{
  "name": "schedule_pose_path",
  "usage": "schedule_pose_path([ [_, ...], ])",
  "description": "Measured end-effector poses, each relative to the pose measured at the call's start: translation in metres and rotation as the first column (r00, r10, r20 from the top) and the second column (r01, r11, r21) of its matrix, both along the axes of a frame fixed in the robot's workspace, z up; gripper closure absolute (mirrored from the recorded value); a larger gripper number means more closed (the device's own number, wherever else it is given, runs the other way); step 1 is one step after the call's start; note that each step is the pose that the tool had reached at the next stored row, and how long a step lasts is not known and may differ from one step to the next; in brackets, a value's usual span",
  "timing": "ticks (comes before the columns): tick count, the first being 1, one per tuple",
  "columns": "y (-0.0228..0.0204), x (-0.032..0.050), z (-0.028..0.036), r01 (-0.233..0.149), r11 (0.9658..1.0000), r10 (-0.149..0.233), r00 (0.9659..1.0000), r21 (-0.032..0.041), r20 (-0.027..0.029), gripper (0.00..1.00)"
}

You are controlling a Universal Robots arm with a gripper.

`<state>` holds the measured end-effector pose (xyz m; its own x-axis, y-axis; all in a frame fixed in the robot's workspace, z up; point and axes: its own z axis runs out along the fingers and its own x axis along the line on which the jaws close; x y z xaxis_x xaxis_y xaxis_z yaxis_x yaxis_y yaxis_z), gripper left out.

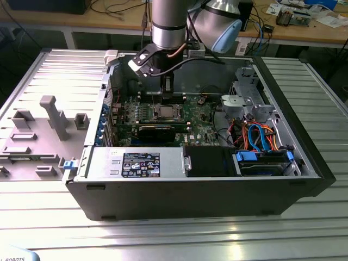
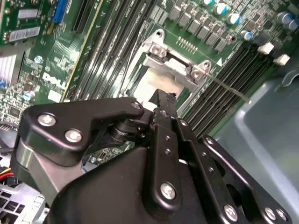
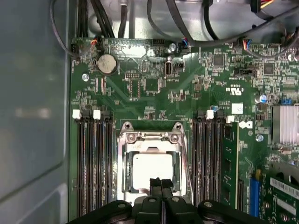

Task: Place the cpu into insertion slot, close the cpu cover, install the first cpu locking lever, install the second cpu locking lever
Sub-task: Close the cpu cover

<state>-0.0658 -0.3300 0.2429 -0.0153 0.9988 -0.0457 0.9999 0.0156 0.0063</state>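
Exterior view: raised, looking down into open case [image 1: 190, 196]
Both wrist views: close above board [image 3: 154, 88]
Shared: insertion slot [image 3: 150, 136]

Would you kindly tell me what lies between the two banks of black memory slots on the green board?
In the first wrist view, the cpu lies between them, framed by the silver cpu cover.

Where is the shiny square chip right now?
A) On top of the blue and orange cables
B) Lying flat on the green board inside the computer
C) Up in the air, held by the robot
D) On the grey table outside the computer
B: in the first wrist view the chip lies flat inside the silver frame on the green board, with the end effector close above it.
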Motion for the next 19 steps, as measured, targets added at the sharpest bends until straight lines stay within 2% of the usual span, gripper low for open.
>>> schedule_pose_path([
  [9,-0.0001,-0.0009,-0.0002,0.000,1.0000,0.000,1.0000,0.0000,-0.0001,0.89],
  [15,-0.0001,-0.0091,-0.0090,-0.002,1.0000,0.002,1.0000,0.0008,-0.0002,0.89],
  [17,-0.0001,-0.0122,-0.0153,-0.005,1.0000,0.005,1.0000,0.0008,-0.0008,0.89],
  [19,0.0000,-0.0140,-0.0184,-0.006,1.0000,0.006,1.0000,0.0009,-0.0011,0.89],
])
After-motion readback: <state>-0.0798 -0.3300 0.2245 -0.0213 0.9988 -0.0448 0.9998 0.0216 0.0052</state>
